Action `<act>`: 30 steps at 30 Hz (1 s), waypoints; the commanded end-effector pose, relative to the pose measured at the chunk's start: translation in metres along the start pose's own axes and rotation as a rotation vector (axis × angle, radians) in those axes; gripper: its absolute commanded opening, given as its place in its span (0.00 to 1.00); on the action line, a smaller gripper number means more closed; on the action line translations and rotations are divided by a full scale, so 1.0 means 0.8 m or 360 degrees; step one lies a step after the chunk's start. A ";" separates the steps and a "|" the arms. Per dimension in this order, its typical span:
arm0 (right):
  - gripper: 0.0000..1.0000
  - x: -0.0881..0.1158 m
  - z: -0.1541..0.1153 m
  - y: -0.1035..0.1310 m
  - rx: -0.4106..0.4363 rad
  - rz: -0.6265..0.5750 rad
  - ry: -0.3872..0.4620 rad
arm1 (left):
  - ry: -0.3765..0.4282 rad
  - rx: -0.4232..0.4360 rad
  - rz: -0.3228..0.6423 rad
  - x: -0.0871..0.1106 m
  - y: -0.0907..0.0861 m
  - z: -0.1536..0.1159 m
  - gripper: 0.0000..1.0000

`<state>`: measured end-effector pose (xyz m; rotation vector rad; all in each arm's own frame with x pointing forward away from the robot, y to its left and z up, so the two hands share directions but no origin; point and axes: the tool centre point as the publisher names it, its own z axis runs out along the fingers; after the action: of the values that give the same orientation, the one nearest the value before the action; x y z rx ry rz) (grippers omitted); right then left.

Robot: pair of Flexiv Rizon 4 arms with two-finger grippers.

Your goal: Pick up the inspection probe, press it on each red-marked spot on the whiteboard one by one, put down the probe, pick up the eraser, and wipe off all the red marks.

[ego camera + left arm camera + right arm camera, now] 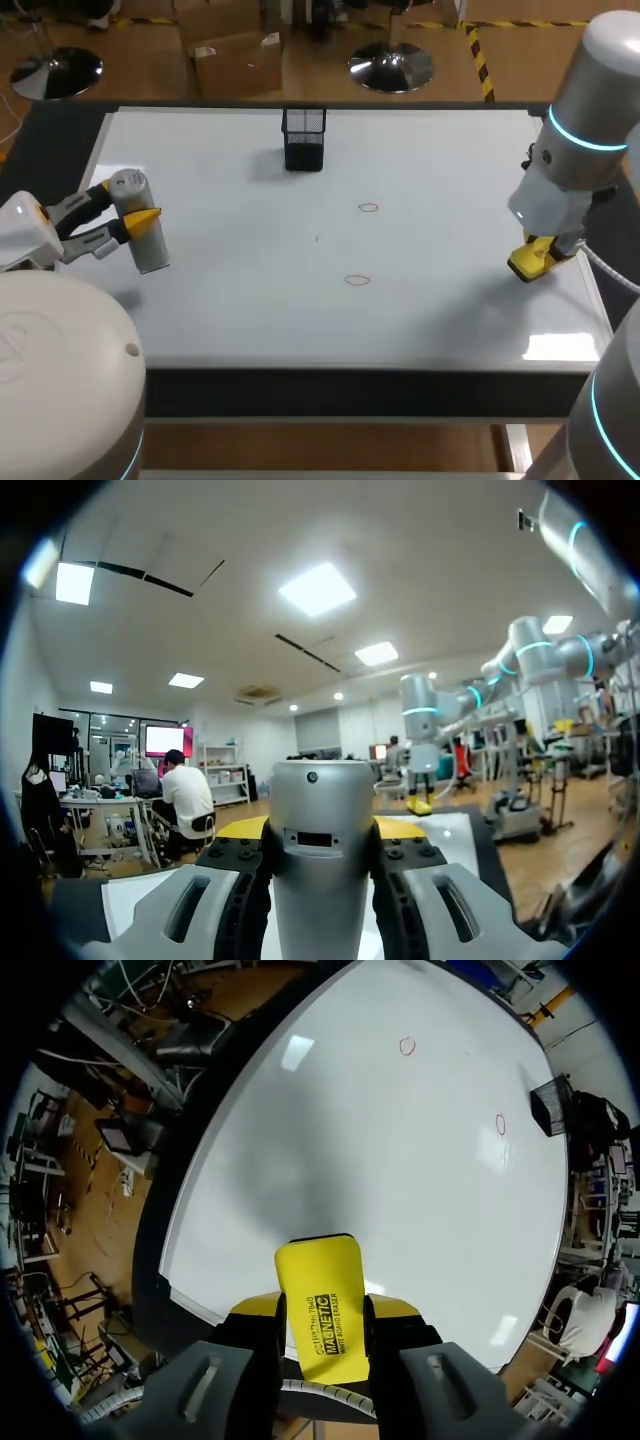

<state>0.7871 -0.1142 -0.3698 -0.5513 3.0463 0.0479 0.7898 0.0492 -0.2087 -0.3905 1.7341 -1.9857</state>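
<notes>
Left tool point(125, 212): clamped around the upright grey inspection probe point(148, 248), at the whiteboard's point(250, 310) left.
Right tool point(320, 1325): gripping the yellow eraser point(315, 1280), at the right edge.
Handling: the probe seems rigid, smooth and slip-prone; grip mid-body.
Red marks point(368, 208): two, central.

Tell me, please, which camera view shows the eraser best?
The right wrist view: the eraser, gripped in the right hand, shows its yellow face up close. The head view shows only a yellow edge below the right arm; the left wrist view, a distant yellow speck.
</notes>
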 end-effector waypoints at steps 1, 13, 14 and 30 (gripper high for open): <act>0.00 0.004 -0.001 -0.001 0.0001 -0.0004 -0.0012 | -0.0001 0.0000 0.0000 0.000 -0.002 0.000 0.00; 0.00 0.004 -0.001 -0.001 0.0001 -0.0004 -0.0012 | 0.0225 0.0020 0.0013 0.013 -0.021 0.049 0.00; 0.00 0.004 -0.001 -0.001 0.0001 -0.0004 -0.0012 | 0.0245 0.0021 0.0011 0.015 -0.021 0.055 0.00; 0.00 0.004 -0.001 -0.001 0.0001 -0.0004 -0.0012 | 0.0621 0.0104 -0.0074 0.064 -0.024 0.190 0.00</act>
<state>0.7836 -0.1163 -0.3687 -0.5509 3.0373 0.0526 0.8011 -0.0777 -0.1675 -0.0748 1.8742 -2.2180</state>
